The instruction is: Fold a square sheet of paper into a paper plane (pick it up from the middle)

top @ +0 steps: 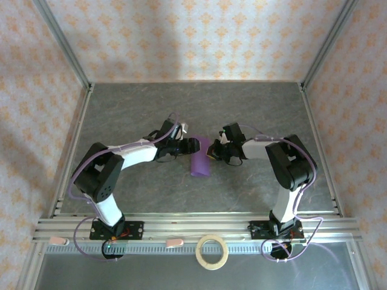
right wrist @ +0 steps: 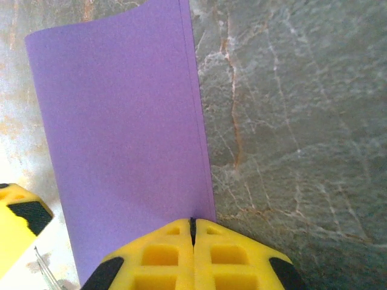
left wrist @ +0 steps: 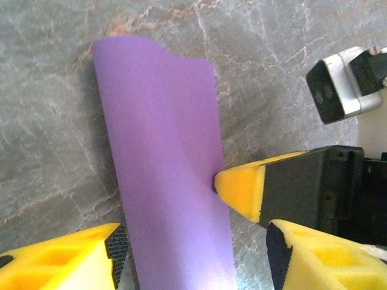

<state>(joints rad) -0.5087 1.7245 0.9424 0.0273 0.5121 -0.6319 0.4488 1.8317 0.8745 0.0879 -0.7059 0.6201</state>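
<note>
Right arm (top: 261, 145) bends inward, jaws pinching purple paper (top: 200, 160); left arm (top: 136, 154) mirrors, jaws spread.

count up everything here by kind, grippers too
grippers: 2, left gripper and right gripper
purple paper sheet: 1
tan tape ring: 1
pink blocks: 2
total: 6

Both arms reach inward from their bases, elbows bent outward, wrists converging at centre. Left tool (top: 191, 144): fingers spread wide, one on each side of the purple paper (left wrist: 163, 169). Right tool (right wrist: 193, 235): fingertips pressed together, pinching that paper's edge. The tools sit just beside each other.
</note>
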